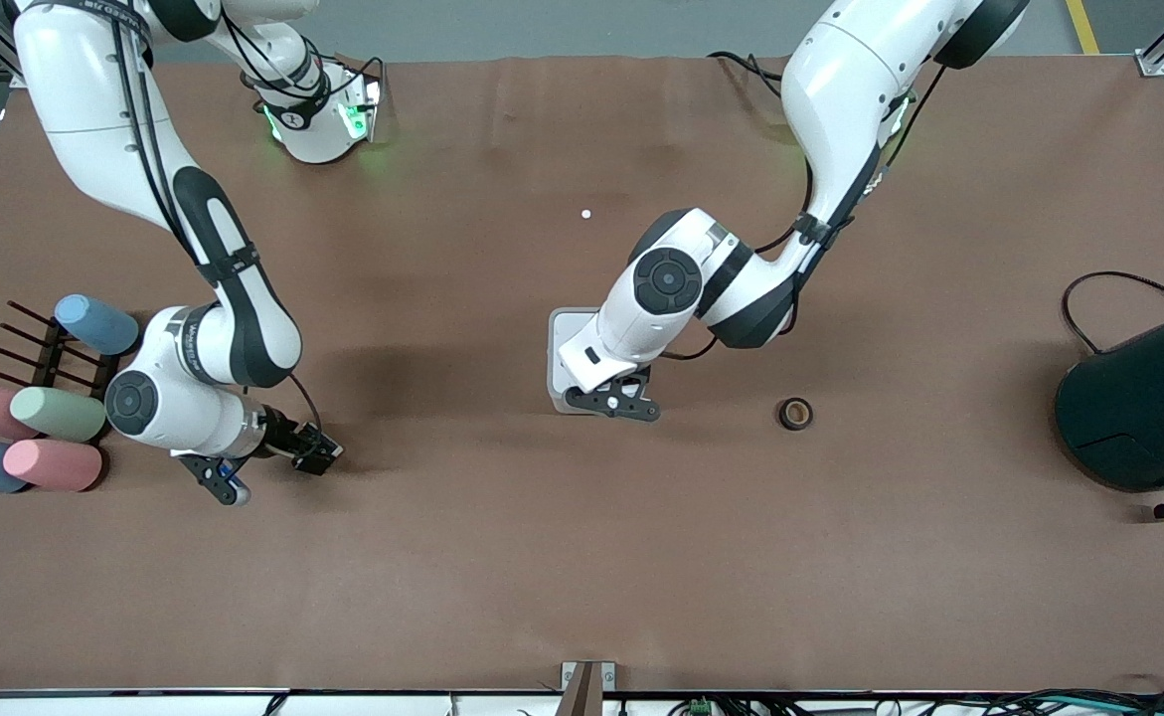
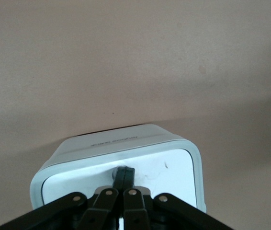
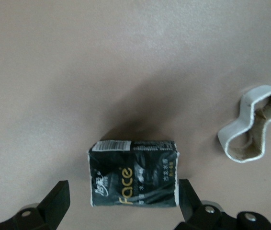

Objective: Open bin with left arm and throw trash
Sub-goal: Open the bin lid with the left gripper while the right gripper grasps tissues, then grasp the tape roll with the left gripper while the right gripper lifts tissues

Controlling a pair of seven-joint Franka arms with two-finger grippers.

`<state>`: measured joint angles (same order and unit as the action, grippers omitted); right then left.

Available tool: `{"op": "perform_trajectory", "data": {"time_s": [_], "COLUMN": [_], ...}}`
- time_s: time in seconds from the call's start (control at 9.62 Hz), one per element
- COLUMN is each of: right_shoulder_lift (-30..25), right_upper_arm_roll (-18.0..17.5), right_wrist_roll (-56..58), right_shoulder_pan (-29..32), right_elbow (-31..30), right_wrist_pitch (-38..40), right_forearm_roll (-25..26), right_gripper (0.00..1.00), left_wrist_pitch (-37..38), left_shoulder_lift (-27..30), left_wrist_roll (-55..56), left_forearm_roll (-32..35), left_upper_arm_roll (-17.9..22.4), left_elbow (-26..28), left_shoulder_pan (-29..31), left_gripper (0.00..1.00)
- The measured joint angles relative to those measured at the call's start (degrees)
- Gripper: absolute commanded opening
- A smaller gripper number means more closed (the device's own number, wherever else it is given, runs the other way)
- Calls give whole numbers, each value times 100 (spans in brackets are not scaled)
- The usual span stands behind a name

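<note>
White square plastic bin [image 2: 121,158] is sitting under the closed, empty left gripper [image 2: 122,178] pressing its lid, risking slipping off, while the wide-open right gripper [image 3: 121,201] is straddling the black square packet [image 3: 133,173], risking nudging it.

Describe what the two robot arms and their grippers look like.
Both arms have glossy white shells with black joint bands, round dark grey joint caps and black cables strapped alongside. Green lights glow at the right arm's base. The left gripper and right gripper are black two-finger linkage types with silver pivot pins.
</note>
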<state>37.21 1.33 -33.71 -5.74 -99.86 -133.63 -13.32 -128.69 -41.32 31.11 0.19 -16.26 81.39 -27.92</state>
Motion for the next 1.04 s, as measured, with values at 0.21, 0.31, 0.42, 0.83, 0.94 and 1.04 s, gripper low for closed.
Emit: {"op": "perform_trajectory", "data": {"time_s": [0.21,0.31,0.42,0.83,0.94,1.04], "right_shoulder_lift": [120,157,180,195,196,196], "right_upper_arm_roll": [0,0,0,1,1,2], "right_wrist_roll": [-1,-1,0,0,1,2], "right_shoulder_pan": [-1,-2,-7,-24,-26,-27], "right_elbow": [89,105,116,119,119,119], "right_wrist_pitch": [-117,-128,-130,-119,-108,-97], "right_forearm_roll": [0,20,36,89,99,104], "right_gripper": [100,100,100,96,89,84], "left_wrist_pitch": [885,1433,1859,1818,1397,919], "left_shoulder_lift": [340,634,880,944,917,891], "left_wrist_roll": [-27,-194,-572,-2254,-2526,-2700], "left_forearm_roll": [93,210,359,1018,1151,1202], "left_upper_arm_roll": [24,31,41,83,77,77], "left_elbow": [-67,-72,-64,397,712,1089], "left_shoulder_pan": [256,474,711,1882,2056,2168], "left_gripper": [0,2,16,99,99,99]}}
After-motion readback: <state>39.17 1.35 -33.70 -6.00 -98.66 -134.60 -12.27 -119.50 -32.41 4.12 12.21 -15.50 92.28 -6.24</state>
